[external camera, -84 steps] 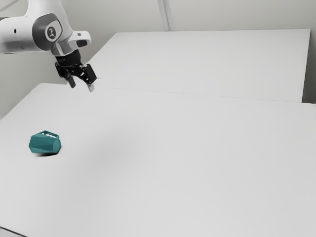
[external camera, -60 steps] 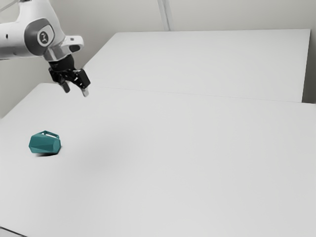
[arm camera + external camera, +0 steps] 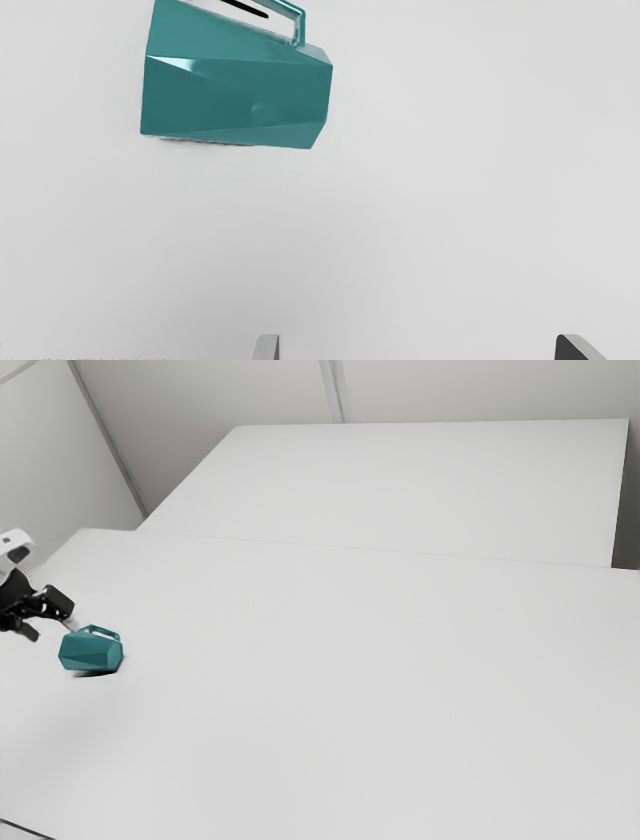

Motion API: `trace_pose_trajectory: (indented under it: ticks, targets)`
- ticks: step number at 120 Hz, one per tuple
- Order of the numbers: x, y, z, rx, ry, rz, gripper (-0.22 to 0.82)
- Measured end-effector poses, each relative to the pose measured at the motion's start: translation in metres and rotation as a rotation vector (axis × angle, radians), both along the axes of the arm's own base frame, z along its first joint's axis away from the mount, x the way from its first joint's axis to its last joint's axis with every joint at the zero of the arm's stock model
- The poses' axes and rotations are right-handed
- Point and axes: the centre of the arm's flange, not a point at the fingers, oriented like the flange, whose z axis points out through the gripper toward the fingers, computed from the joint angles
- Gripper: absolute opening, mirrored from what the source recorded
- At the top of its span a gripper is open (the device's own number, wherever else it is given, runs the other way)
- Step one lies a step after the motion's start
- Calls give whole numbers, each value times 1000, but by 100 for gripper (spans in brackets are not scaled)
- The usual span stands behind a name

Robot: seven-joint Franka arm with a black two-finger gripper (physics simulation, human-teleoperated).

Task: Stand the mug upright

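The broad white tabletop (image 3: 350, 690) is bounded by a far edge near the exterior view's upper left, and a wide stretch of it is left open from the mug toward the exterior view's right. The teal faceted mug (image 3: 91, 652) is laid on its side near the exterior view's left, its angular handle (image 3: 98, 630) raised. Since the earlier frames the black two-finger gripper (image 3: 53, 630) has been lowered and carried toward the exterior view's left, beside the mug, which has been left unmoved. In the wrist view its fingers (image 3: 267, 348) are spread wide, with tabletop between them, and the mug is seen beyond the fingertips, not pinched. Behind the table, a flat white surface (image 3: 420, 490) is seen; the mug's upper side is partly taken up by the handle.
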Motion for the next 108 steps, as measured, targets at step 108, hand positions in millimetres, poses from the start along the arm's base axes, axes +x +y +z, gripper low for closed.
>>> trace_pose_trajectory:
  ticks: [108]
  targets:
    - [-26,147,-129,-47,-403,-370,60]
